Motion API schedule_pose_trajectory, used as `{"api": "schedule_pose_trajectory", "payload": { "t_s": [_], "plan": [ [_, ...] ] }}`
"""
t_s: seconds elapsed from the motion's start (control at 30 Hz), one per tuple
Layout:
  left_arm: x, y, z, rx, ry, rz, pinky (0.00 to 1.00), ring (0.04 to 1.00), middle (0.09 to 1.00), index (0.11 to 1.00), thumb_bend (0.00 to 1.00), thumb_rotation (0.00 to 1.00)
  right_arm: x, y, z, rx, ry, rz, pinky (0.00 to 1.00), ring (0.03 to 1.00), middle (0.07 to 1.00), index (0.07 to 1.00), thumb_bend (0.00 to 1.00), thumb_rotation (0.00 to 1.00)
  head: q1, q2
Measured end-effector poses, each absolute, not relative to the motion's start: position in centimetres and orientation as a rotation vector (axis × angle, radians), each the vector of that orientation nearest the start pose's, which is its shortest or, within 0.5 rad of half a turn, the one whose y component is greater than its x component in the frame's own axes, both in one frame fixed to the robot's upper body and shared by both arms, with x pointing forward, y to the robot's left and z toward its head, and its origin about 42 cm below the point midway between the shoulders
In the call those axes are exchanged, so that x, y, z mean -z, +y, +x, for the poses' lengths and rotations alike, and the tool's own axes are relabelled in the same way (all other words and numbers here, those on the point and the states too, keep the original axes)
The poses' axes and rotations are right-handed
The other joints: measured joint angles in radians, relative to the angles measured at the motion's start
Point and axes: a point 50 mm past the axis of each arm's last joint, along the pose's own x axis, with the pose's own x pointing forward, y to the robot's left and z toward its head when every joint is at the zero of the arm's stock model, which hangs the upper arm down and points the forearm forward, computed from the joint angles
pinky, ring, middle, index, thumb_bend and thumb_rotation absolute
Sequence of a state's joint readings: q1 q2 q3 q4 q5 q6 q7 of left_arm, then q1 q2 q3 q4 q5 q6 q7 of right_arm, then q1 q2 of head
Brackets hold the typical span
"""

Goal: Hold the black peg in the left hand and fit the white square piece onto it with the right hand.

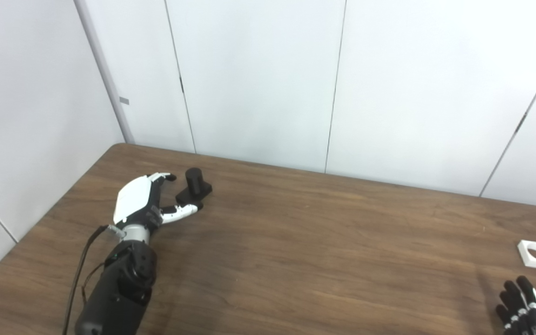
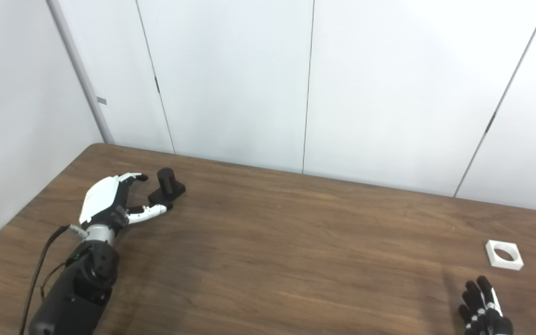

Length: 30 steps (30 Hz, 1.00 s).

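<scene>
Two task parts: both rest on the table [image 1: 296,242], well apart, one at each side; neither is held.
Black peg [image 1: 194,186]: stands upright at the far left, a short round post on a flat square base, matt black all over.
Left hand [image 1: 144,200]: lies just beside the peg on its left, fingers spread and slightly curled, thumb [image 1: 182,213] reaching under the near edge of the base. Whether the thumb touches the base cannot be told. It grips nothing.
Reason for left-hand pose: judged to be an approach to cup the base between thumb and fingers, so the post stays free and upright for mating.
White square piece [image 2: 504,254]: lies flat at the near right, a thin white square plate with a round hole through its middle; hole faces up.
Right hand [image 2: 484,304]: at the near right edge, short of the white piece and apart from it; only dark fingers show, extended and slightly spread, holding nothing.
Fit: round hole appears suited to the round post.
Progress: judged at the outset; no grasp made.
</scene>
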State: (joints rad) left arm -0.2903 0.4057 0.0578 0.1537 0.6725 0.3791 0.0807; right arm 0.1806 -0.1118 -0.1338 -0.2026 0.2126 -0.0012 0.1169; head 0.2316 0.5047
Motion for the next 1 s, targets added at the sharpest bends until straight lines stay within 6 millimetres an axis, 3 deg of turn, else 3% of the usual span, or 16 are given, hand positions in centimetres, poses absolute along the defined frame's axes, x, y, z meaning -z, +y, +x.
{"api": "schedule_pose_trajectory", "payload": {
  "t_s": [0.27, 1.0],
  "plan": [
    [-16.2, 37.7, 38.1, -0.394, 0.239, 1.045, 1.00, 0.967, 0.914, 0.801, 0.87, 0.44, -11.4, -28.4, 22.1, 0.036, -0.055, 0.069, 1.00, 0.975, 0.975, 0.975, 0.63, 1.00, 0.005, 0.000],
    [-16.2, 37.4, 40.9, -0.361, 0.298, 1.116, 1.00, 0.966, 0.900, 0.799, 0.84, 0.43, -11.4, -28.4, 22.0, 0.036, -0.059, 0.070, 1.00, 0.958, 0.960, 0.957, 0.61, 1.00, -0.011, 0.008]
  ]
}}
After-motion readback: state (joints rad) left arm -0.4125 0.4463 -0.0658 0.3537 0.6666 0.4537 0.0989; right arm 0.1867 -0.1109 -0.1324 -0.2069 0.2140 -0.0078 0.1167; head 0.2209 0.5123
